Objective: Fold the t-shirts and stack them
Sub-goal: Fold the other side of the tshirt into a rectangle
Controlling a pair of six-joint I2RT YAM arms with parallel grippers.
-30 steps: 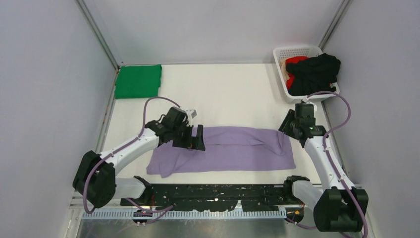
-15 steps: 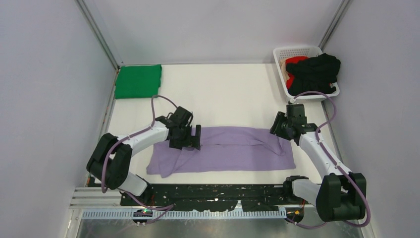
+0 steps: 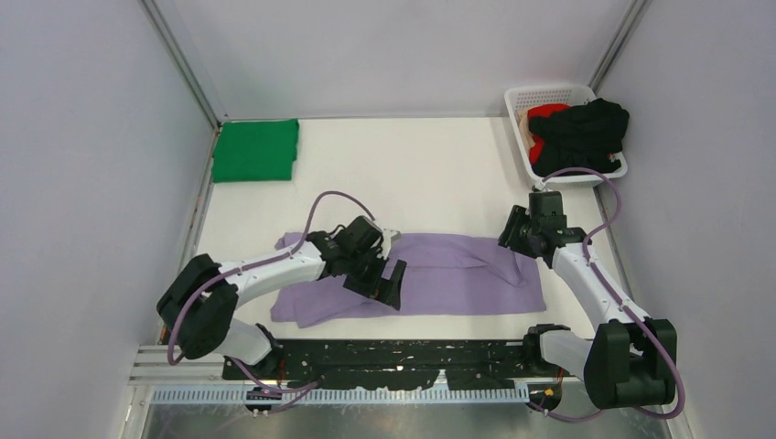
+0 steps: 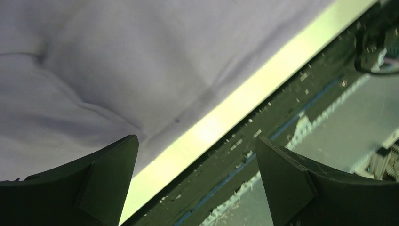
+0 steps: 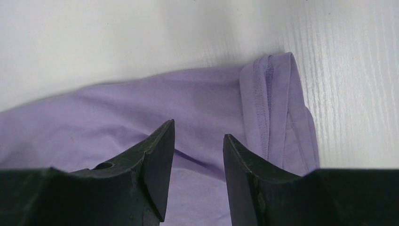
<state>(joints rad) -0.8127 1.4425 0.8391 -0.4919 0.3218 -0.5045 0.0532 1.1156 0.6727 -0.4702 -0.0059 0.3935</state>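
Observation:
The lavender-purple t-shirt (image 3: 458,274) lies spread flat across the middle of the table. My left gripper (image 3: 392,285) is open and empty, low over the shirt's near edge; in the left wrist view (image 4: 196,139) the shirt (image 4: 94,70) fills the upper left. My right gripper (image 3: 509,240) is open and empty just above the shirt's right end; in the right wrist view (image 5: 198,129) the cloth (image 5: 117,113) lies between the fingertips, with the sleeve hem (image 5: 268,94) to the right. A folded bright green t-shirt (image 3: 255,150) lies at the back left. Black (image 3: 586,128) and red (image 3: 546,113) shirts sit crumpled in the basket.
The white perforated basket (image 3: 549,94) stands at the back right corner. A black perforated rail (image 3: 403,352) runs along the table's near edge and also shows in the left wrist view (image 4: 291,122). Grey walls close in the left, back and right sides.
My left gripper has swung from the shirt's far left part towards its near edge, to the right. The shirt's far left corner now lies uncovered. The right gripper shifted slightly left, then held still.

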